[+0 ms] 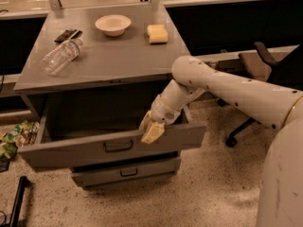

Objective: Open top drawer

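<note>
Robot arm [227, 86] reaches in from the right, across the grey cabinet [109, 67]. Top drawer [71, 155] stands well out from the cabinet's upper bay, deep box open to view, inside looks bare. Task reads as nearly or fully done. A shorter drawer [156, 168] below it is closed. Office chair [262, 63] at right, behind the arm. Snack bags [14, 138] on the floor at left.

On the cabinet top: plastic bottle [61, 56] lying on its side, white bowl [112, 24], yellow sponge [157, 33], a small dark item [68, 33] near the bottle.

Gripper [152, 130] sits at the top edge of the drawer's front panel, right of centre and up-right of the bar handle [118, 146], not on it. Fingers closed at the panel, not spread.

Handling, as a judgement:
- Stiff rigid box, not fragile, smooth hard surfaces, likely moderate weight.
- It slides on runners, so it resists any sideways force.
- Best hold is the central handle. The off-centre contact on the panel's top edge could skew or slip.

Orientation:
- Front panel's long axis runs left-right, slightly tilted up to the right in this view.
- Panel faces the camera.
- Travel axis runs straight out from the cabinet toward the viewer.
</note>
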